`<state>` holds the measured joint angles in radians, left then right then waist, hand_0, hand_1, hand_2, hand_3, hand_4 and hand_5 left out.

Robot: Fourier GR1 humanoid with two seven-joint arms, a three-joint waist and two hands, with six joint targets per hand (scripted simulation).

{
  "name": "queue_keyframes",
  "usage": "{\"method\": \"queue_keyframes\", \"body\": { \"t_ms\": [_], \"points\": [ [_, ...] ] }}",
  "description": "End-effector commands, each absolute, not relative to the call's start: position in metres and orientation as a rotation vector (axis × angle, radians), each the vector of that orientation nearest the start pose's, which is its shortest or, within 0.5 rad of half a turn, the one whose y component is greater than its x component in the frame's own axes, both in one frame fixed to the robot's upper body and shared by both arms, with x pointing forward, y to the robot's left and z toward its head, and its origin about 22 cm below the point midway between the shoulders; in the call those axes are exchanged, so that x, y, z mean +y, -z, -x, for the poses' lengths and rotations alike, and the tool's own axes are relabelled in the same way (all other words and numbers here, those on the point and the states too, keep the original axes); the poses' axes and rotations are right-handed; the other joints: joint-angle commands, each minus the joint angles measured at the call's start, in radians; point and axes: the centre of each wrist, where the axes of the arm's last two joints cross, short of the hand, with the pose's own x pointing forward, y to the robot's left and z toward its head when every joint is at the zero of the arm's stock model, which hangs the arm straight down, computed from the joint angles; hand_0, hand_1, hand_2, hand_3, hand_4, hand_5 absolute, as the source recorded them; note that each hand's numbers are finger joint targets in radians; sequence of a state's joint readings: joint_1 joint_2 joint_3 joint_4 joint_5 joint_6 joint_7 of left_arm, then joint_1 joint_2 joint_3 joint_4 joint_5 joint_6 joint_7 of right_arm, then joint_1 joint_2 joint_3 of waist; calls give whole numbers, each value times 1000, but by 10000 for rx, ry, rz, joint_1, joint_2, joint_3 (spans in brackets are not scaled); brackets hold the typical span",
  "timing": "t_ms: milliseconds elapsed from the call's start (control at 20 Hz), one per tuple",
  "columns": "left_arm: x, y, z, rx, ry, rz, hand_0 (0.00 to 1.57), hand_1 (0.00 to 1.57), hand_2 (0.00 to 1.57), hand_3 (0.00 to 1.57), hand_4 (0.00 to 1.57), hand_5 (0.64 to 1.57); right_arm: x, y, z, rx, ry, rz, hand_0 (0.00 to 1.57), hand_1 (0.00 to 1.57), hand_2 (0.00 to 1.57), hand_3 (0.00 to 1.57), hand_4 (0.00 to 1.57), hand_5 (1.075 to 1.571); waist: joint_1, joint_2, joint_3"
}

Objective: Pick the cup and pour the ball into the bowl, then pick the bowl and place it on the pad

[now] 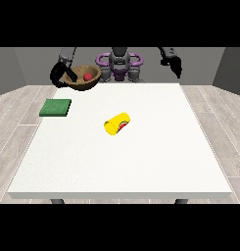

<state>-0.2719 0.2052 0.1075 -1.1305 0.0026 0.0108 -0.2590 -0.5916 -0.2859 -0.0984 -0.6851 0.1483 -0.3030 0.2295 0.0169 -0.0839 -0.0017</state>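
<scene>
Aloft, the robot hand (62, 77) at the view's left, fingers curled round the brown bowl's (87, 81) rim.

yellow cup (117, 123) on side | red ball (85, 77) in raised brown bowl (90, 81) | green pad (56, 108) flat

- A large white table (141, 162) fills most of the view, its top a flat, plain rectangle that narrows toward the far edge.
- 2 dark table legs (57, 201) show just under the near edge, 1 near each corner.
- A floor of pale wood-look planks (217, 127) runs on both sides of the table.
- Grey walls (23, 68) stand behind, darker at the far corners.
</scene>
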Motion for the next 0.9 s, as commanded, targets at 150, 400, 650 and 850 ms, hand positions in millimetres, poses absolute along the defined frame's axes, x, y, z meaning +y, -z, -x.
{"method": "queue_keyframes", "body": {
  "t_ms": [150, 400, 650, 850],
  "points": [
    [314, 21, -301, -16919, 941, -2002, 0, 0, 0, 0, 1051, 1435, -339, -22, -366, -10963, -288, 5552, 1571, 1571, 1571, 728, 777, 1571, -308, 528, 14],
    [350, -29, -310, -18184, 739, -1675, 0, 0, 0, 0, 1289, 1510, -425, -37, -339, -11653, 296, 6551, 1571, 1571, 1571, 0, 888, 1571, 518, 1559, 22],
    [446, -82, -294, -19274, 102, -2242, 0, 0, 0, 0, 1296, 1571, -442, -25, -321, -12530, 1200, 6707, 1571, 1571, 1571, 0, 864, 1570, 825, 2382, 21],
    [491, -107, -285, -19733, -391, -2420, 0, 0, 0, 0, 1266, 1571, -426, -27, -331, -12994, 1130, 6781, 1571, 1571, 1571, 0, 796, 1566, 623, 2670, 14]
  ]
}}
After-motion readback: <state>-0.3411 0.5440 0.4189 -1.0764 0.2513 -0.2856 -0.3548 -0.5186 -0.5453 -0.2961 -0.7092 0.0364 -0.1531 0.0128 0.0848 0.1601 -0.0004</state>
